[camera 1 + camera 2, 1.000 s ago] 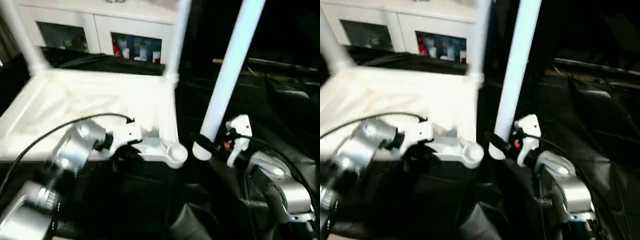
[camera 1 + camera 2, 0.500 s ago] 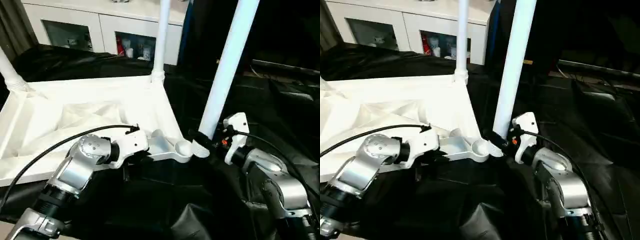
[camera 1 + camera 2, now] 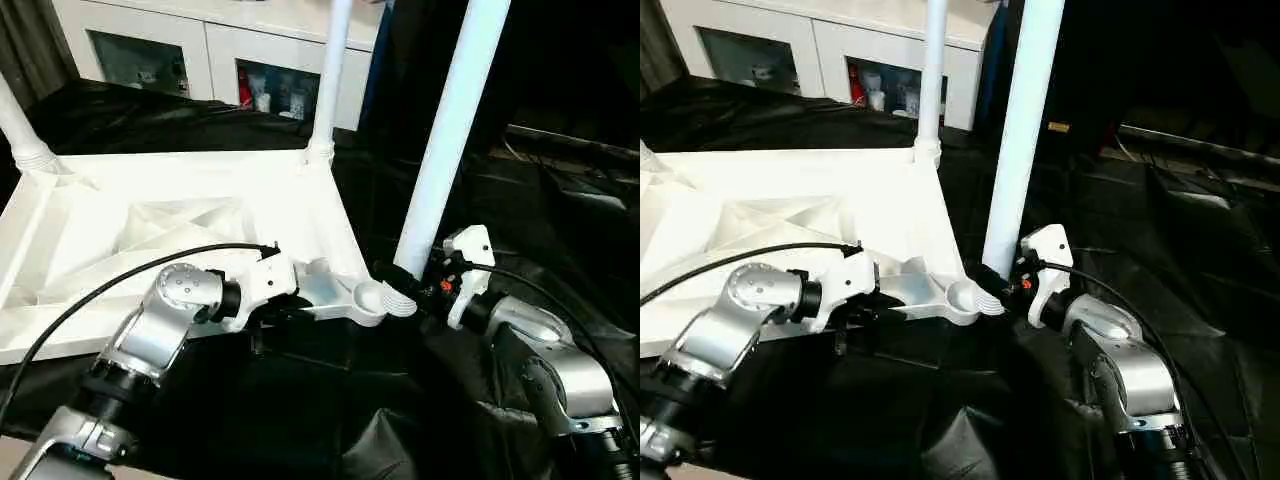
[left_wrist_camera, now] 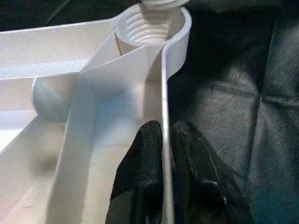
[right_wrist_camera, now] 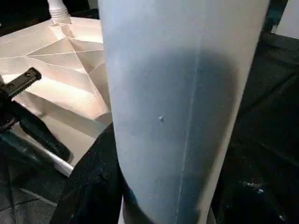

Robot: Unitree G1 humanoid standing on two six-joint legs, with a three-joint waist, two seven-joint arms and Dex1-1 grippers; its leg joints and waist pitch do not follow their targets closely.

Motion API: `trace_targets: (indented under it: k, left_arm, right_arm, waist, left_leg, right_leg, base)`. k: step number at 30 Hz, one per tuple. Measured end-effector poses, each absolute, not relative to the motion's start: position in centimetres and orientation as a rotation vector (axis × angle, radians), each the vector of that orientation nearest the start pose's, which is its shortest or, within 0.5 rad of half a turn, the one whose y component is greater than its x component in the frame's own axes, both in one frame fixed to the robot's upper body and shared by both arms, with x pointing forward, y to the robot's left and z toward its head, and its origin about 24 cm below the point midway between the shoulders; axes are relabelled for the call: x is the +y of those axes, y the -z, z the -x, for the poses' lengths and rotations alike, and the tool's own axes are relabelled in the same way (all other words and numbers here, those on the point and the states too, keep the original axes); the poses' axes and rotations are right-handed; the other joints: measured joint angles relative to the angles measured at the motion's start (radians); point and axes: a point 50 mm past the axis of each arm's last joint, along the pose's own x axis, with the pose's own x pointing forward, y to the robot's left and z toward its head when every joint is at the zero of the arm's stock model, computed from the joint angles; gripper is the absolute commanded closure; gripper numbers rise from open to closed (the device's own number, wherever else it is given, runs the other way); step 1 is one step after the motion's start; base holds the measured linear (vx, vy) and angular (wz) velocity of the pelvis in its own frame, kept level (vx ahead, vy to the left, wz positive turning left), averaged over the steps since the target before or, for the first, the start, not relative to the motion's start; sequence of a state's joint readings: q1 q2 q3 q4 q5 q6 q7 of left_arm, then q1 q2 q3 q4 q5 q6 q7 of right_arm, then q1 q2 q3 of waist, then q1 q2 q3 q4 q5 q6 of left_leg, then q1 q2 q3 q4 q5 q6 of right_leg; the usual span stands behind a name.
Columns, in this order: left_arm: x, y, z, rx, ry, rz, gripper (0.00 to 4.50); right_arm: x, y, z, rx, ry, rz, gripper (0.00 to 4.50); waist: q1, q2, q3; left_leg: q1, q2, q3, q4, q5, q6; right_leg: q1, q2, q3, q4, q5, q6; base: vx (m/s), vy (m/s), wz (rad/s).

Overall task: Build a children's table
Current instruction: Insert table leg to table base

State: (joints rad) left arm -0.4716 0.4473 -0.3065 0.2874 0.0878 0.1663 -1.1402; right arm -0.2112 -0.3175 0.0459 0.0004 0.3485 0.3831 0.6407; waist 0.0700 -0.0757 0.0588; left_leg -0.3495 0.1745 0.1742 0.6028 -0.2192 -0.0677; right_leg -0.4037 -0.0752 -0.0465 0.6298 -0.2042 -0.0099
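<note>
Head views: tabletop [image 3: 190, 215] upside down on black-draped bench [image 3: 300, 400], ribbed underside up. Two legs already standing in far sockets: far-left leg [image 3: 18, 125], far-right leg [image 3: 330, 75]. Left gripper [image 3: 285, 312] clamped on near rim of top, just beside the near-right corner socket [image 3: 368, 297]. Right gripper [image 3: 415, 290] wrapped around bottom end of third leg [image 3: 450, 130], leg near upright, tilted slightly. Threaded tip of that leg now touching the socket's outer lip; a second ago blurred and clearly apart from it. Since then whole picture has shifted and sharpened, so camera moved; still, gap between leg tip and socket has closed. White cabinet [image 3: 210, 55] with glass doors behind, not involved.

Left wrist view: two black fingers [image 4: 145, 186] pinching thin vertical rim wall of top, one each side. Threaded socket [image 4: 152, 28] straight ahead, empty inside, white leg end just at its upper edge. Grip looks a touch looser than before, but rim wall remains between the pads.

Right wrist view: third leg [image 5: 182, 107] close up, fingers closed around it low down. Ribbed underside [image 5: 56, 51] and far leg base beyond.

Meaning: third leg at alignment stage, not seated. Judged next: centre tip over socket, straighten, then screw in. Risk: cross-threading if tilt kept; top sliding if left hold loosens further. Fourth leg yet to come.
</note>
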Motion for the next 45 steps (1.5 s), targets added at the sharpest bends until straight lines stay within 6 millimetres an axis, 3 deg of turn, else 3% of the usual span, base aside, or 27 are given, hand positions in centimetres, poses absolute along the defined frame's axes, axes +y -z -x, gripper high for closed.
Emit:
trace_targets:
  k: [7,14,25,45]
  left_arm:
    - [13.8,-6.3,-30.1,0.399,1.288,-0.586,3.89]
    - [13.8,-6.3,-30.2,0.410,1.307,-0.593,4.45]
    - [14.2,-6.3,-30.2,0.447,1.306,-0.555,4.50]
    - [14.5,-6.4,-30.1,0.463,1.311,-0.552,4.50]
  right_arm:
    - [-15.3,-6.9,-27.8,0.192,-0.745,-0.071,2.57]
    - [-14.9,-6.9,-27.8,0.195,-0.745,-0.128,2.57]
    - [-13.6,-8.1,-28.8,0.187,-0.852,-0.178,2.58]
    - [-12.2,-6.7,-30.6,0.289,-0.893,-0.162,2.59]
  waist:
    - [0.002,0.001,0.000]
    - [0.003,0.003,0.001]
    - [-0.006,0.002,0.001]
    - [-0.006,-0.001,-0.001]
  left_leg:
    - [0.000,0.000,0.000,0.000,0.000,-0.004]
    - [0.000,0.000,0.000,0.000,0.001,-0.005]
    - [0.001,0.001,0.000,-0.001,0.001,-0.005]
    - [0.000,0.001,0.000,-0.001,0.002,-0.004]
  right_leg:
    - [0.001,0.000,0.000,0.001,0.001,-0.001]
    - [0.001,0.000,0.000,0.001,0.002,-0.001]
    - [0.001,0.000,0.000,0.002,0.002,-0.001]
    - [0.001,0.000,0.000,0.002,0.002,-0.001]
  base:
    - [0.000,0.000,0.00]
    - [0.000,0.000,0.00]
    - [0.000,0.000,0.00]
    - [0.000,0.000,0.00]
